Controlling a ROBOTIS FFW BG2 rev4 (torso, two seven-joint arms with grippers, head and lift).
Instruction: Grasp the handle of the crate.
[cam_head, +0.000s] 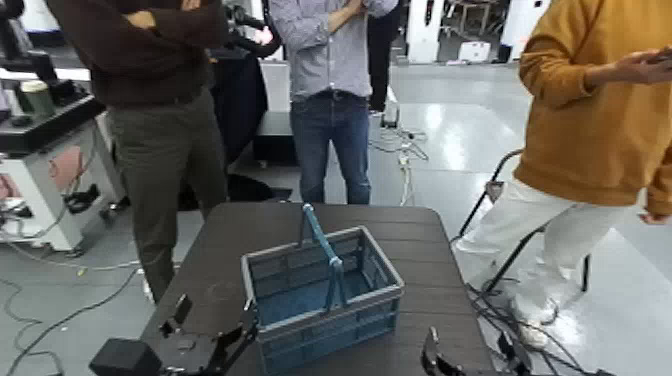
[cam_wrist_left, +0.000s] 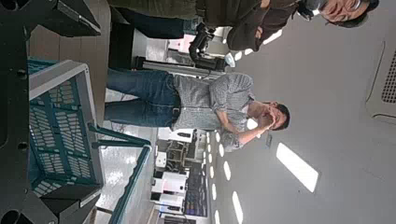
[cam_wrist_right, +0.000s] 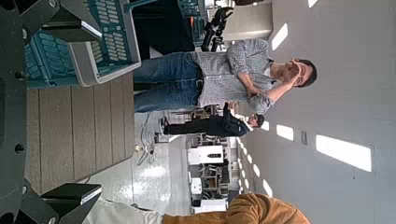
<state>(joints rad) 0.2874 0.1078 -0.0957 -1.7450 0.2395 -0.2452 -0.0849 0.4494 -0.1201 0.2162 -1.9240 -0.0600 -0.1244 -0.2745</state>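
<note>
The grey-blue crate (cam_head: 322, 298) with lattice sides stands on the dark table (cam_head: 420, 250), near its front. Its thin teal handle (cam_head: 322, 248) stands upright, arching across the crate's middle. My left gripper (cam_head: 215, 320) is open and empty, low at the crate's near left corner. In the left wrist view the crate (cam_wrist_left: 58, 112) lies close ahead between the spread fingers (cam_wrist_left: 67, 15), with the handle (cam_wrist_left: 123, 142) beyond. My right gripper (cam_head: 470, 352) is open and empty, to the crate's right, near the table's front. In the right wrist view the crate (cam_wrist_right: 98, 42) sits off to one side.
Three people stand around the table: one in a dark top (cam_head: 160, 110), one in a grey shirt and jeans (cam_head: 330, 90) at the far edge, one in an orange sweater (cam_head: 590, 130) at the right by a chair (cam_head: 500, 200). Cables lie on the floor.
</note>
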